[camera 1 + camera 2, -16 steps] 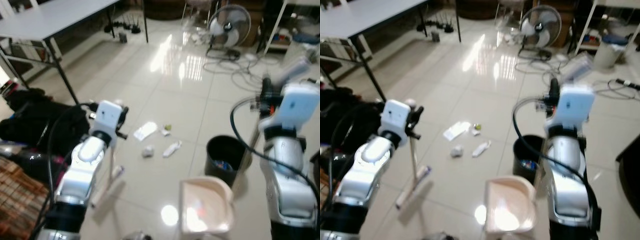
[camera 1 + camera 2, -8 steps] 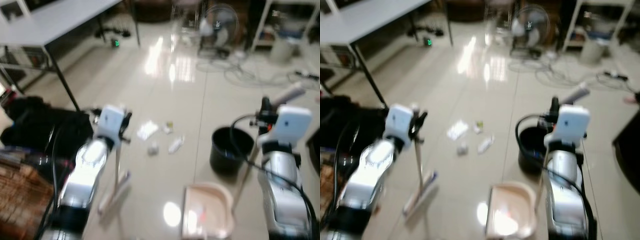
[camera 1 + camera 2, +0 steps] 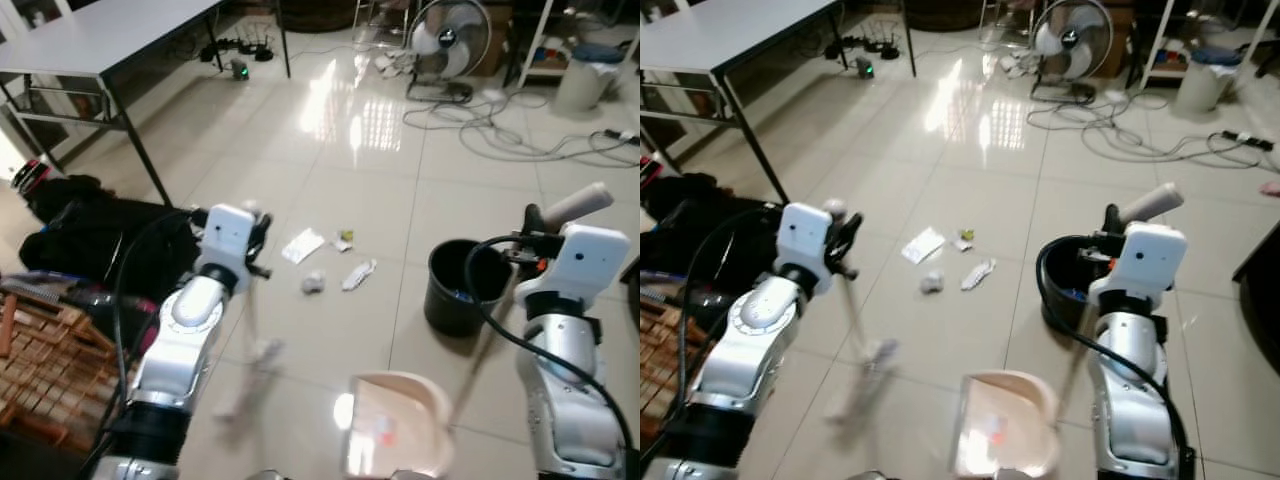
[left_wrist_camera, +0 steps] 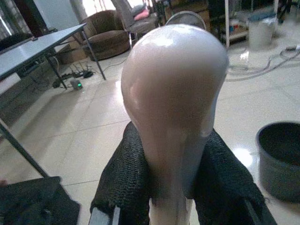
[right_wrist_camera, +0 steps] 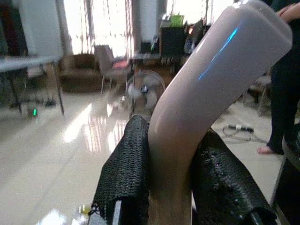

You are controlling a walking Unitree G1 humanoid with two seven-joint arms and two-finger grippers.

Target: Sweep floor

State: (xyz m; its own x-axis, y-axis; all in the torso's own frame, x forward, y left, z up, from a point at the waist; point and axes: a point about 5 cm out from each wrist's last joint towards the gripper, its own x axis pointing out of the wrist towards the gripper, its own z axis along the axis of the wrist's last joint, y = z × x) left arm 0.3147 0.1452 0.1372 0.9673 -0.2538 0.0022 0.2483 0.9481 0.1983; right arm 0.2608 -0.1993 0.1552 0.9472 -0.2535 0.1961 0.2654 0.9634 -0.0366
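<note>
Left eye view: four litter scraps [image 3: 330, 262]; one black bin [image 3: 463, 289]; one dustpan [image 3: 397, 425]

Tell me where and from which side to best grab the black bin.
Take the black bin by its open rim, coming straight down from above. It stands upright with its mouth open upward. Its near right side is crowded by the right tool and the dustpan handle, so the far left rim looks easiest, probably.

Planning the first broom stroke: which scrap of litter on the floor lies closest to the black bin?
The long white scrap, lying nearest the black bin; the crumpled ball and flat paper lie farther left.
</note>
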